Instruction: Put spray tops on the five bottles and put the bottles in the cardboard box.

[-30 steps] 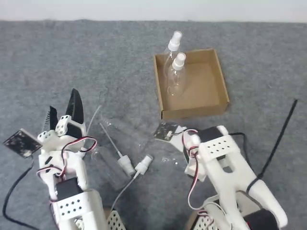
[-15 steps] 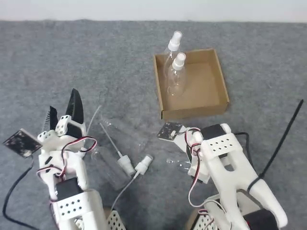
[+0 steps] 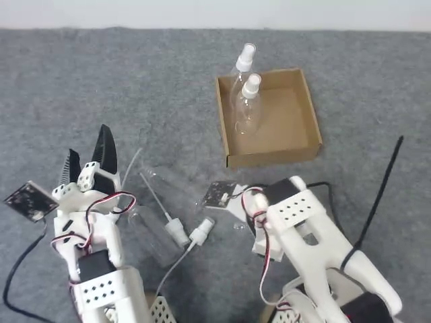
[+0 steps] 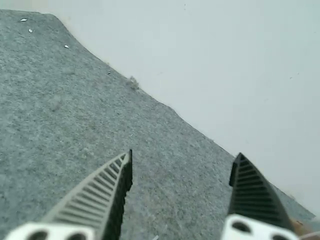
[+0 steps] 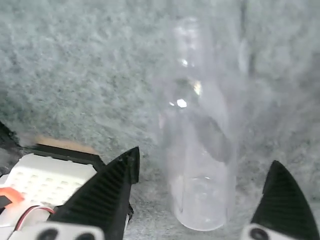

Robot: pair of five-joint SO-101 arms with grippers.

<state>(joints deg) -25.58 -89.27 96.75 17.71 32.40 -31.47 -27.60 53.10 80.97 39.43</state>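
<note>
Grey felted table (image 3: pixel 135 81) under everything, with a pale wall (image 3: pixel 202 13) along its far edge. Nearest on the left, the left claw (image 3: pixel 89 159) is raised off the cloth with its jaws wide apart and nothing between them, aimed over bare cloth toward the wall. On the right, the right claw (image 5: pixel 202 157) sits low, jaws apart, straddling a clear capless bottle (image 5: pixel 197 125). The bottle lies on its side with its long axis running straight away from the claw, wide base toward the claw and narrow end away. Neither finger can be seen touching it. Between the arms a second capless bottle (image 3: pixel 151 235) lies on its side, diagonal, just beside the left arm. Next to it are the first spray top (image 3: pixel 178 232) and the second spray top (image 3: pixel 202 230), side by side. The first one's dip tube points away from the arms, and the second's trails back toward the near edge. Farther off, ahead of the right arm, the cardboard box (image 3: pixel 269 156) stands open side up. A capped bottle (image 3: pixel 246 108) stands inside near its left wall, spray head up. A farther capped bottle (image 3: pixel 237 70) stands behind it, its head poking past the far rim.
</note>
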